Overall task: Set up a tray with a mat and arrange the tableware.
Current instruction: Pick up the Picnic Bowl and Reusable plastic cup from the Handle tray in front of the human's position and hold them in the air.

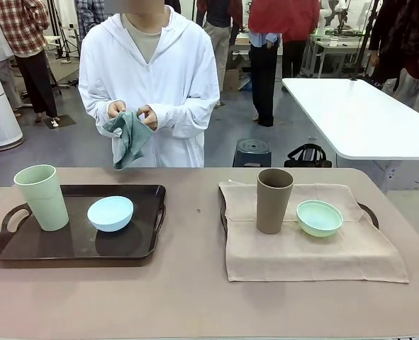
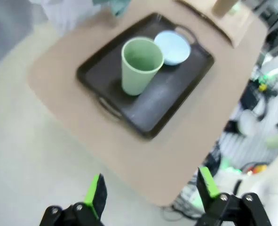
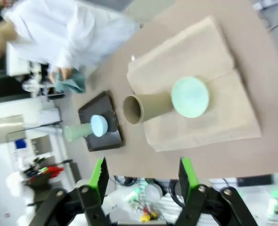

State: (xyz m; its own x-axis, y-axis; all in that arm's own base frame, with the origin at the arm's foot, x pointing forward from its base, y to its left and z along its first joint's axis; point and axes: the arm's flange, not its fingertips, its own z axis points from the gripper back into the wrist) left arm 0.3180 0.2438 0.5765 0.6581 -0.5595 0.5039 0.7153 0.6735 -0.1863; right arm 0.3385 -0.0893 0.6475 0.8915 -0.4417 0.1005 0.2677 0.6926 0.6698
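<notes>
The job is looking about half done. At 3 o'clock on the tabletop (image 1: 188, 297), a tan mat (image 1: 308, 256) is lying over the right tray (image 1: 369, 213), and one tray handle is peeking out. The brown tumbler (image 1: 274, 201) is standing on the mat. The mint green bowl (image 1: 319, 217) is sitting just beside it, at its 3 o'clock. That side is looking ready.

At 9 o'clock, the left tray (image 1: 67, 242) is lying bare, with no mat. The pale green tumbler (image 1: 42, 197) is standing at its 9 o'clock side, and the light blue bowl (image 1: 110, 213) is sitting near the middle. I am guessing both are going to need lifting off so a mat can go under them.

At 12 o'clock, a person is holding a green cloth (image 1: 129, 136) in both hands. It may be the second mat, but I cannot tell.

The left fingers (image 2: 95, 190) are hanging high off the near table edge, short of the left tray, wide apart and holding nothing. The right fingers (image 3: 99, 176) are hanging high off the near table edge, short of the mat, apart too and holding nothing.
</notes>
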